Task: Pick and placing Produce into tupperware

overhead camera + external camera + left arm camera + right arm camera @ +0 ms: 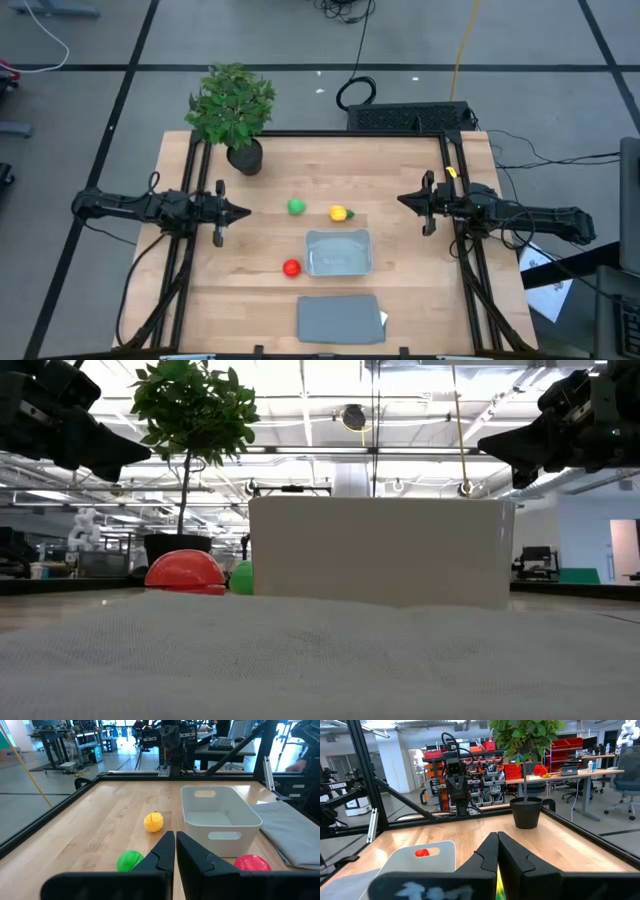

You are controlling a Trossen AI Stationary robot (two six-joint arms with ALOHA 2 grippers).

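Wooden tabletop [260, 300] under you, pale planks inside a dark frame, grey workshop floor with cables around it.

Your left gripper [243, 212] hangs at the table's left edge, mid-depth, fingers pressed together and holding nothing; in its own wrist view the two dark fingers [162, 852] meet along a thin seam. Your right gripper [403, 199] mirrors it at the right edge, fingers likewise closed flat against each other and empty. Both point inward toward the middle of the table, well apart from everything on it.

The produce lies loose on the wood between your two arms. The green ball [296, 206] sits nearest the left gripper's line. The yellow piece with a green tip [340, 213] rests just beside it toward the right. The red ball [291, 267] sits closer to the near edge, just beside the left wall of the tupperware [339, 270].

You see the tupperware upright and open-topped, with no produce inside it from above. The folded grey cloth [338, 318] lies nearer the front edge, just in front of the tub and apart from it.

A leafy potted plant [235, 108] stands at the far left corner of the table.
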